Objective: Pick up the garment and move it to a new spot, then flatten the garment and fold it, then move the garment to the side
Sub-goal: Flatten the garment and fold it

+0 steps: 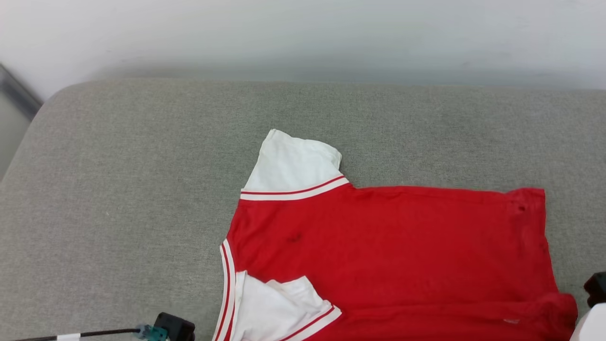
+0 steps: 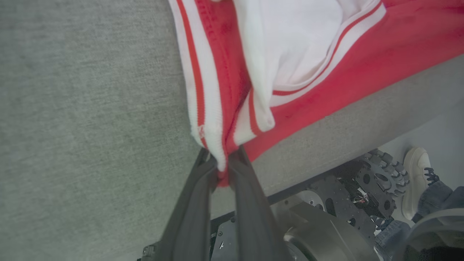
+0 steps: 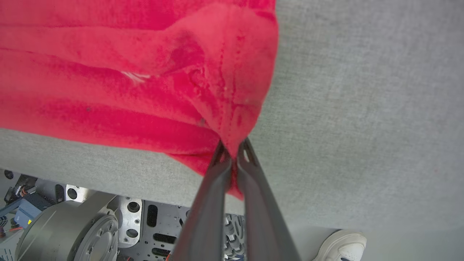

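The garment, a red jersey with white sleeves and red-and-white stripe trim, lies plain side up on the grey cushion, collar to the left. One white sleeve points toward the far edge. The other sleeve is folded in over the red body near the front edge. My left gripper is shut on the striped collar edge. My right gripper is shut on a bunched corner of the red hem. The printed side is hidden.
The cushion's front edge runs just below the garment; beneath it is my metal base. A person's white shoe stands on the floor beside the base. A pale wall rises behind the cushion.
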Robot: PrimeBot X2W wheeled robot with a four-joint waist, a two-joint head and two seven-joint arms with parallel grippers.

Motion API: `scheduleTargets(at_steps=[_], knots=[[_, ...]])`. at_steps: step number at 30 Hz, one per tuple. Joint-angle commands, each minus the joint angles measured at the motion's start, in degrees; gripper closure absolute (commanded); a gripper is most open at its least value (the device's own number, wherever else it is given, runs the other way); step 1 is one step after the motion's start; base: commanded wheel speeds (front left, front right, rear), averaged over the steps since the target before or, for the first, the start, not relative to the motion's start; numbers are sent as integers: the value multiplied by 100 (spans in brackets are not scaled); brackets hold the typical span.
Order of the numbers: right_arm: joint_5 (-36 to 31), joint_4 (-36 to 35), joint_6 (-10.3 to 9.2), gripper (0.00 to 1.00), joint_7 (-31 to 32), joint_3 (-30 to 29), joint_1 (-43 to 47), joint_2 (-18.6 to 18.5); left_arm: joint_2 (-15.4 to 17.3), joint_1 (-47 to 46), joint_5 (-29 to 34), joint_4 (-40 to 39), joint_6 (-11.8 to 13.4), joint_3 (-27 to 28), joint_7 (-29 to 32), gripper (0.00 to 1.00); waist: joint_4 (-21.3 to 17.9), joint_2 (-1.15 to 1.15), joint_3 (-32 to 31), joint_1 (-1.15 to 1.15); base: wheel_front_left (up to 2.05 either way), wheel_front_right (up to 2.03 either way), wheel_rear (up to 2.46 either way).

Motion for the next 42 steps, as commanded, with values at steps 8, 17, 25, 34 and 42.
scheduleTargets(at_steps=[8,17,25,34,42], knots=[[-156,88,-7,0,-349,-11,163,236,-58,31,166,282,-148,-101,-193,0,46,0,-194,0,0,0,0],[-148,-133,-7,0,-1450,-62,-302,212,-235,-333,513,59,-74,556,-1601,0,71,0,-512,0,0,0,0],[-406,-703,-7,0,-3147,4,-628,549,-714,-478,1138,129,144,1098,-3109,0,-24,0,-546,0,0,0,0],[-678,-874,-6,0,-4839,-142,-627,1329,-1699,-281,2470,-16,224,1971,-3217,0,-121,0,-388,0,0,0,0],[-832,-751,-6,0,-5446,-20,-571,1598,-2019,-188,2805,206,-389,2441,-3218,0,-254,0,-221,0,0,0,0]])
